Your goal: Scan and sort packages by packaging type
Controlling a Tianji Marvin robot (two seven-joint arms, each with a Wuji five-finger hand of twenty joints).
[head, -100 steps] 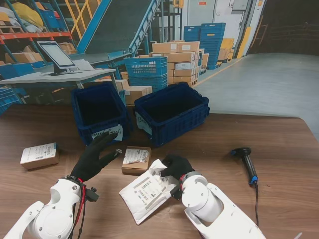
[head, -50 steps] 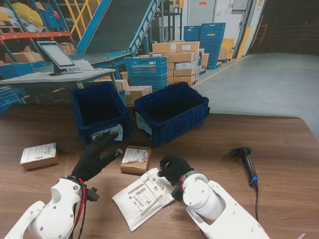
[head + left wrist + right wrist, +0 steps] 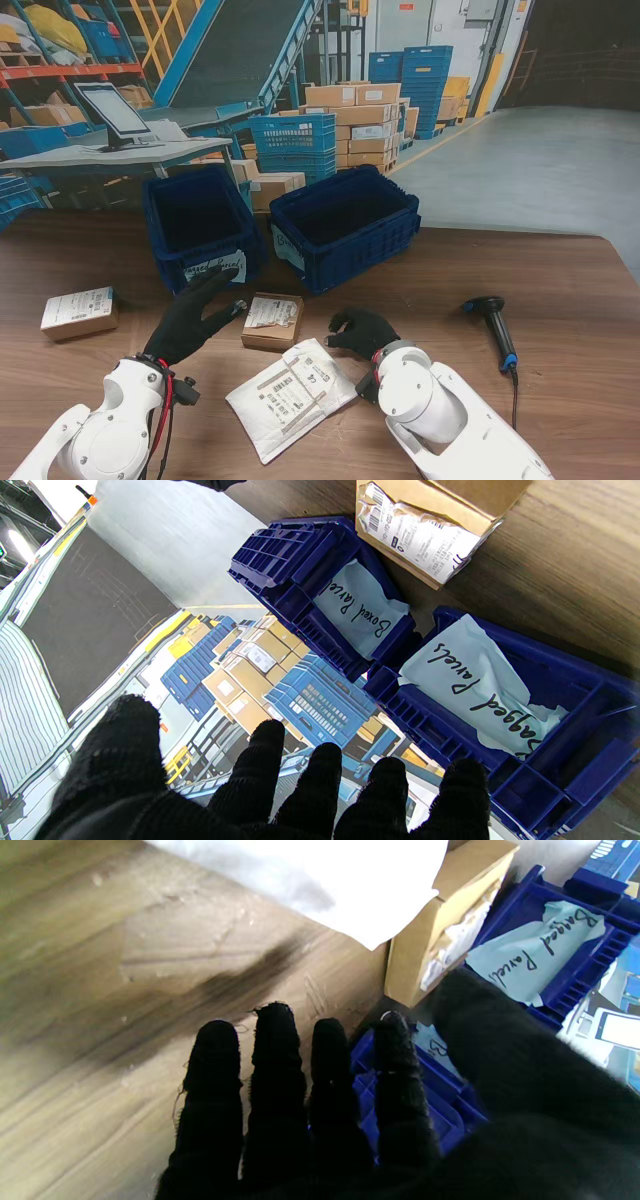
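Observation:
A white bagged mailer (image 3: 290,393) lies flat on the table in front of me, label up. My right hand (image 3: 360,331) hovers just to its right, off the bag, fingers loosely extended and holding nothing. A small cardboard box (image 3: 273,320) with a crumpled label sits between the hands. My left hand (image 3: 195,315) floats open with fingers spread, left of that box. A second labelled box (image 3: 80,312) rests at the far left. Behind stand two blue bins: the left bin (image 3: 200,225) marked "Bagged Parcels" (image 3: 480,685), the right bin (image 3: 345,228) marked "Boxed Parcel" (image 3: 360,607). Both look empty.
A black handheld scanner (image 3: 492,318) with a blue collar lies on the table to the right, its cable running toward me. Beyond the table are a grey desk with a tablet (image 3: 115,112), stacked cartons and blue crates.
My right hand dragged the white mailer left and nearer to me, laid it flat, then let go and drew back to the right. The left hand has stayed still.

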